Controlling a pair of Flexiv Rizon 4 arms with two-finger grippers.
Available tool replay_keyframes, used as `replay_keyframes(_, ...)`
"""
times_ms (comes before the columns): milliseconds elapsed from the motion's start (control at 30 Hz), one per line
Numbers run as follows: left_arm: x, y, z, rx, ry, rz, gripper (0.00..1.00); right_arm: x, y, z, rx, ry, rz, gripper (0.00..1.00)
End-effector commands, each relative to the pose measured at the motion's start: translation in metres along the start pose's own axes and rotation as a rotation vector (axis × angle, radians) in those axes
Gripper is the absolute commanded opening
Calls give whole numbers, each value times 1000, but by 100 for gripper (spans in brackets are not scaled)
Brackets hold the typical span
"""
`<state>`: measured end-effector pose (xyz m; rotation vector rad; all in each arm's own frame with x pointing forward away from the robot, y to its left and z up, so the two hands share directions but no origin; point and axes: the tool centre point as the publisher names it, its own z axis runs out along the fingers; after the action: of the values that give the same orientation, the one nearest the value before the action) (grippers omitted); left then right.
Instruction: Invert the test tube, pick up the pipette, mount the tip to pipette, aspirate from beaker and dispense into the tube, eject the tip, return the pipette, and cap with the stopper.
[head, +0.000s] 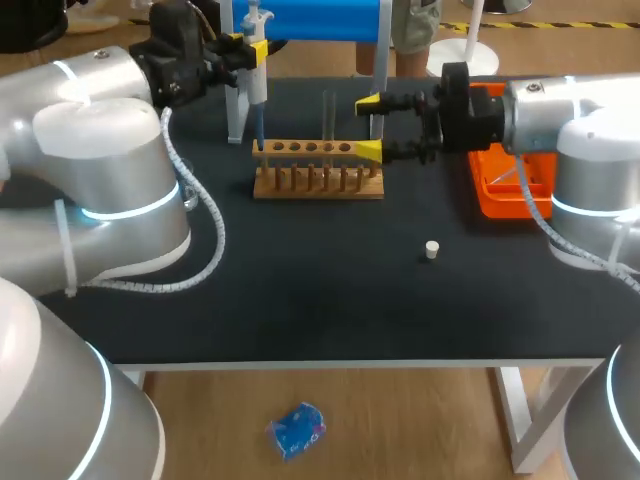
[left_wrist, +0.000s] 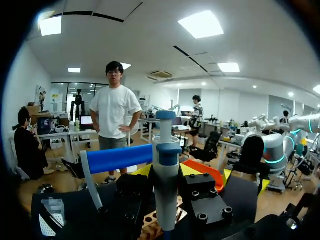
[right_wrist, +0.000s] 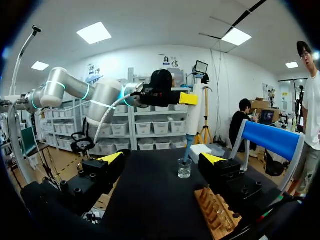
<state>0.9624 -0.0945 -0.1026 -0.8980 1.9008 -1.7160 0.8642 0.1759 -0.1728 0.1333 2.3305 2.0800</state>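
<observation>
1. The white-and-blue pipette (head: 256, 75) is gripped upright between the fingers of the left gripper (head: 252, 47), at the far left of the black table (head: 300, 300). It is just beside a white upright of the blue-barred stand (head: 310, 18).
2. In the right wrist view, the pipette's blue tip is seen at the mouth of a small clear glass beaker (right_wrist: 184, 169).
3. The fingers of the right gripper (head: 369, 127) are spread wide, with nothing held. One yellow tip is much higher than the wooden tube rack (head: 318, 172).
4. A clear glass test tube (head: 328, 115) stands upright in that rack, between the two grippers.
5. A small white stopper (head: 432, 250) lies nearer on the table, well apart from the rack.
6. An orange plastic tray (head: 505, 185) is partly covered by the right arm.
</observation>
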Motion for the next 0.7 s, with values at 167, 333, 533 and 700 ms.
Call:
replay_keyframes(167, -23, -6, 27, -22, -105, -41, 0, -16, 23, -1, 50, -198, 39, 100)
replay_keyframes(333, -44, -6, 37, -34, -134, -68, 0, -42, 30, 6, 71, -256, 64, 100)
replay_keyframes(533, -68, -3, 47, -47, -163, -102, 0, -75, 34, 19, 108, -298, 92, 100)
replay_keyframes(700, -84, -2, 53, -69, -182, -116, 0, -105, 34, 29, 113, -304, 129, 100)
